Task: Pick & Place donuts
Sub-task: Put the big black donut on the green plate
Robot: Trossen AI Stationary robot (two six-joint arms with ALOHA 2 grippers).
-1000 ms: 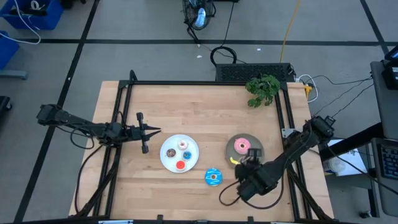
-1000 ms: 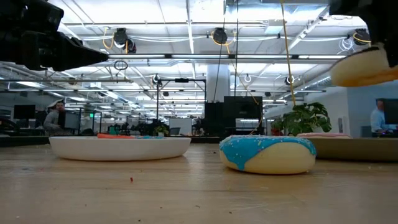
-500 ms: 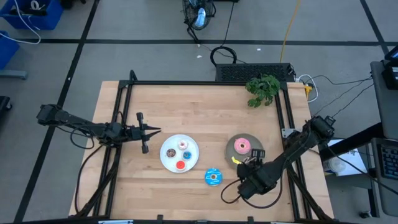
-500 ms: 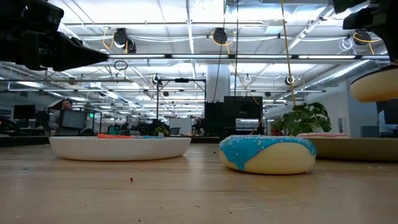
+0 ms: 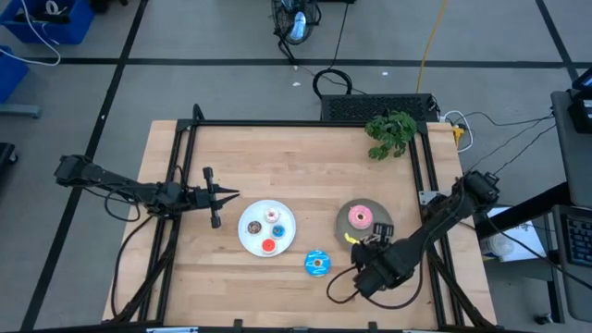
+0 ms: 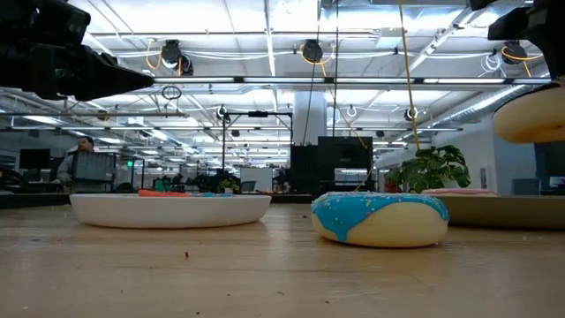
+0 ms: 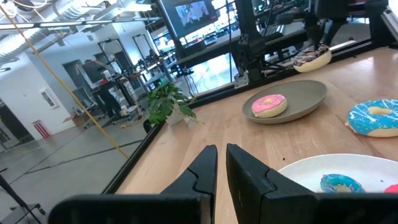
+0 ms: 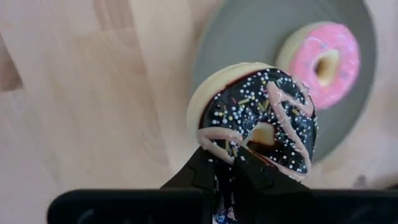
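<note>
Looking straight down: right gripper (image 5: 363, 242) poised at the near edge of the round grey plate (image 5: 374, 209), pink-iced ring donut (image 5: 360, 217) on it; large blue-iced donut (image 5: 316, 263) loose on the wooden table (image 5: 277, 157); small donuts on the round white plate (image 5: 252, 239). Left gripper (image 5: 215, 195) parked beside that plate.

Table level: blue-iced donut centre, another donut aloft at the right.

Left wrist: fingers (image 7: 202, 171) nearly together, holding nothing.

Right wrist: fingers (image 8: 249, 174) clamped on the dark chocolate sprinkled ring donut (image 8: 258, 115) over the grey rim. Step judged: placement; next, advance over the plate, lower, release.

A grey floor (image 5: 231, 83) crossed by dark lines surrounds the table; ceiling lights (image 6: 265, 35) brighten the open hall.
</note>
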